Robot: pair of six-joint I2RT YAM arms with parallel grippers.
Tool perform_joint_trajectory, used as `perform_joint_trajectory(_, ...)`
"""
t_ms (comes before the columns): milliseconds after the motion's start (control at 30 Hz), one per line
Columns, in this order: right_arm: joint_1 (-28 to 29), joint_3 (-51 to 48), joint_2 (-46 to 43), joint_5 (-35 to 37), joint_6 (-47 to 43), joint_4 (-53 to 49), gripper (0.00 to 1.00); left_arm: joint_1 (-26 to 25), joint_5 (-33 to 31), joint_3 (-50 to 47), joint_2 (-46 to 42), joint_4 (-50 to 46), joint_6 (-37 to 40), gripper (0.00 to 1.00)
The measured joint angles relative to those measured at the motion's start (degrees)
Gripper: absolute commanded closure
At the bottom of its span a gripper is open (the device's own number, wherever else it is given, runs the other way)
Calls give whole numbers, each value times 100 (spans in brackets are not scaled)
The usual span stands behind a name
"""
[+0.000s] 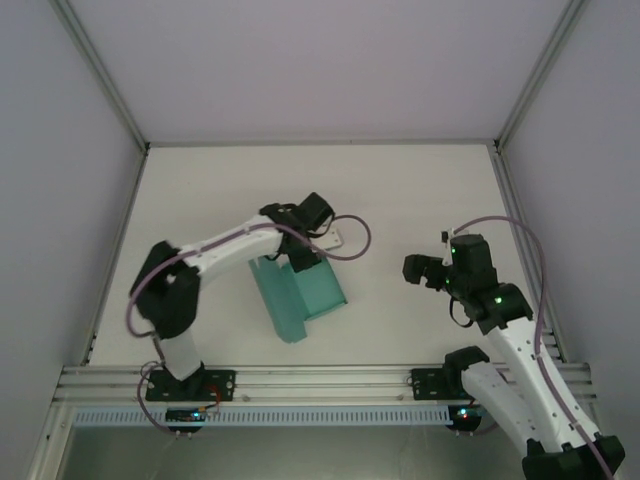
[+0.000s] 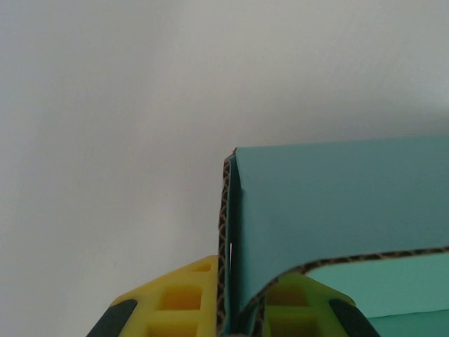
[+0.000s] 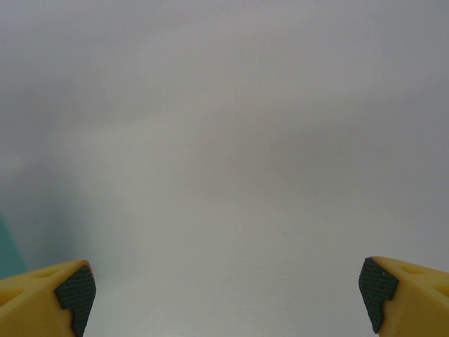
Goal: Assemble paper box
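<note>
You will find the paper box (image 1: 300,298) lying on the white surface (image 1: 420,190). It is teal card, partly folded. In the overhead view a long narrow panel runs down its left side and a broader panel sits to the right of that. The left wrist view shows the card's brown fluted edge. One layer stands upright there, and a second layer curves away from it to the right.

The left pincer (image 1: 298,258) is at the box's far edge, closed narrow on the card. In its wrist view the yellow fingers (image 2: 184,300) sit either side of the doubled layers with the card clamped between them. The left arm reaches up to the box from the near side.

The right pincer (image 1: 415,268) is well apart from the box, off to its right and pointing toward it. Its jaws stand wide with nothing between them. The dark pads (image 3: 76,291) show over bare surface, and a sliver of teal lies at the left edge of that wrist view.
</note>
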Motion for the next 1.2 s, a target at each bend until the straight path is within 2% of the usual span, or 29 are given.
perform_joint_trajectory(200, -247, 0, 48, -170, 0, -7, 1, -254, -601, 514, 1167, 195, 343, 100)
perform_joint_trajectory(533, -649, -114, -57, -190, 22, 42, 1, -481, -1482, 125, 1397, 1602, 1325, 99)
perform_joint_trajectory(633, -750, -210, -114, -258, 22, 74, 1, -535, -1681, 225, 1541, 1650, 1486, 84)
perform_joint_trajectory(700, -800, -238, -114, -332, 22, 74, 1, -544, -1650, 275, 1606, 1714, 1519, 67)
perform_joint_trajectory(733, -826, -240, -114, -378, 20, 68, 1, -544, -1665, 278, 1617, 1751, 1513, 56)
perform_joint_trajectory(800, -857, -240, -116, -448, 17, 63, 1, -514, -1600, 310, 1543, 1810, 1460, 40)
perform_joint_trajectory(967, -876, -240, -120, -627, -4, 9, 1, -514, -1082, 308, 1143, 1565, 1346, 17)
perform_joint_trajectory(1000, -879, -238, -120, -669, -17, 7, 1, -522, -986, 308, 1001, 1504, 1335, 2)
perform_joint_trajectory(1200, -898, -212, 55, -1003, -306, 162, 1, -544, -645, 409, -107, 1272, 1309, 0)
